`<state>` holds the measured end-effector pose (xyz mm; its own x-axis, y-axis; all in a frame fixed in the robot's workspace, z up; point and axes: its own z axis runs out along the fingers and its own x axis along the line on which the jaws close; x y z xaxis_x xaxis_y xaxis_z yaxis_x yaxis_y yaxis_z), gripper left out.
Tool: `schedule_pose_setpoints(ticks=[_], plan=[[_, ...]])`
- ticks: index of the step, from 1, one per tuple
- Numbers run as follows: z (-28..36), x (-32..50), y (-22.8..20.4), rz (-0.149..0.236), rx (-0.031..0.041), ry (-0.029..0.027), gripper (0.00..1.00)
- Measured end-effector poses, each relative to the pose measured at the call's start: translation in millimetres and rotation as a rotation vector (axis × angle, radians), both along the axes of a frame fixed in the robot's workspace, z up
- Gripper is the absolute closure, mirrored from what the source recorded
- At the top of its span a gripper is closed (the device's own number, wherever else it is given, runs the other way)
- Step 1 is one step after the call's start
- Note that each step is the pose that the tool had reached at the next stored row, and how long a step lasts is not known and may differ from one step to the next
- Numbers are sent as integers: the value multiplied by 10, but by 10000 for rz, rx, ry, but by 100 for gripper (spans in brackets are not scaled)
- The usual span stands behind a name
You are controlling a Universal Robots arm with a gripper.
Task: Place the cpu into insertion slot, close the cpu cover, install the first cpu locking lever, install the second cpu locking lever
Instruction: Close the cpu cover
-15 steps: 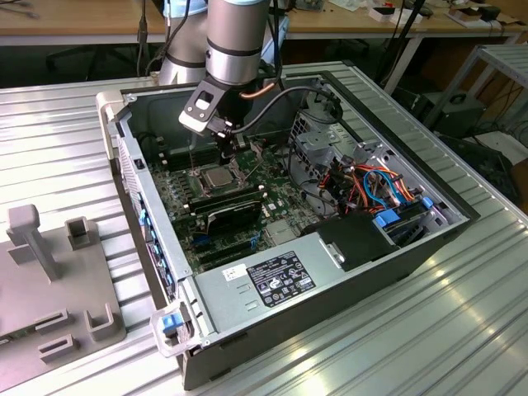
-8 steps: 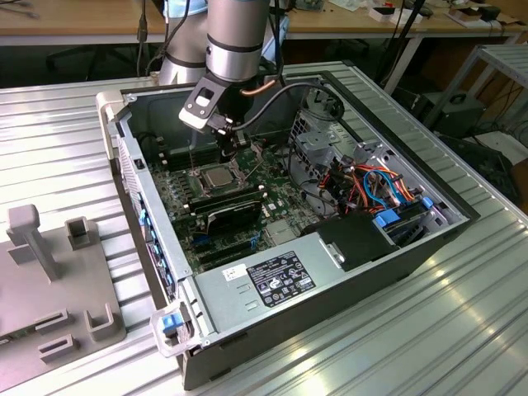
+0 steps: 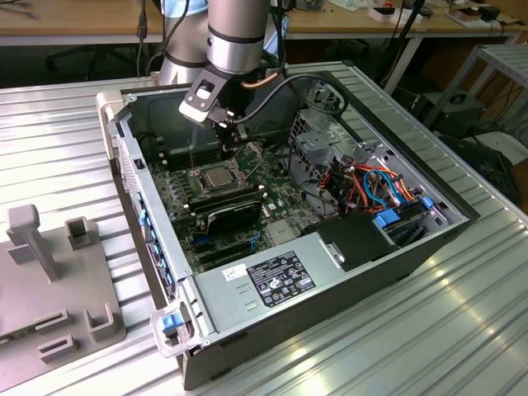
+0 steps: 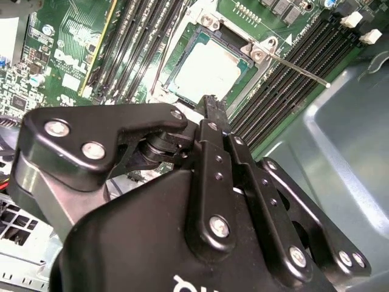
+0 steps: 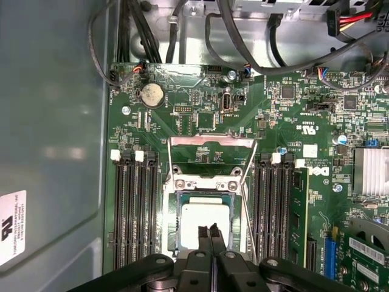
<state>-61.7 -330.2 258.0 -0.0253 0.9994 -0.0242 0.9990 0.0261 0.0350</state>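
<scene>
Directly, cpu seated in insertion slot, just beyond closed jaws

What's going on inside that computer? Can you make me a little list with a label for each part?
place: open computer case on a ridged metal table
cpu: lying flat in the insertion slot
cpu cover: looks swung up, not down over the cpu
gripper: shut, empty, over the cpu
memory slots: long, black, on both sides of the insertion slot
</scene>
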Motion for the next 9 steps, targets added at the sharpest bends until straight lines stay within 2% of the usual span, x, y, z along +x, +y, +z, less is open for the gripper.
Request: schedule_pose_setpoints(ticks=[9], plan=[[16, 18, 0, 0, -2, 1, 89]])
